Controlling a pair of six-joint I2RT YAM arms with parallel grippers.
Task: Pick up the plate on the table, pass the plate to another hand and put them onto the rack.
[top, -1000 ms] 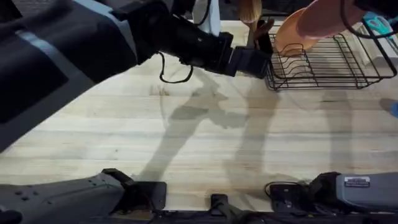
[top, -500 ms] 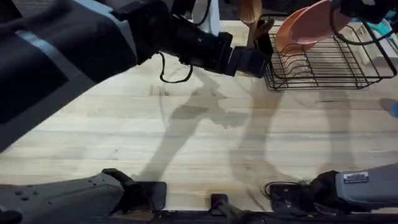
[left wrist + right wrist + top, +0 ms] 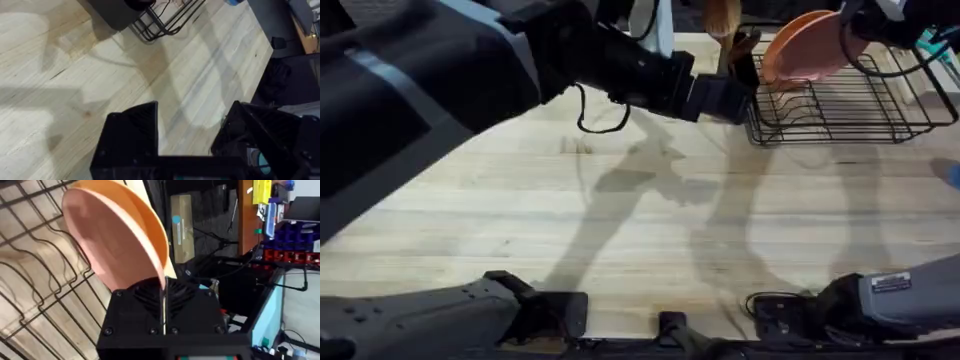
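**Inspector:** State the position of the pink plate (image 3: 810,45).

**Assessor:** It stands on edge over the far-left part of the black wire rack (image 3: 840,105), tilted, with an orange-tan plate close behind it. The right gripper (image 3: 162,312) has its jaws closed on the plate's rim; in the right wrist view the rim runs straight down between the two fingers. Whether the lower edge already sits in a slot, I cannot tell.

**Inspector:** And the left gripper (image 3: 192,132)?

**Assessor:** Jaws spread wide, nothing between them, hanging above the wooden table (image 3: 640,220) just left of the rack's corner.

**Inspector:** Handling assessment of the plate?

**Assessor:** By judgement: rigid, smooth, and probably light, since a pinch at one point of the rim carries it without visible sag. The smooth surface makes slip the main concern, as the plate may pivot about that single pinch point. If ceramic, it would chip against the wires; the material cannot be confirmed from here.

**Inspector:** Recommended hold?

**Assessor:** The raised rim is the only practical grip, and the present hold at the upper edge, opposite the rack, leaves the lower edge free to enter between the upright wires. Lower it gently until the rack takes the weight before the jaws let go.
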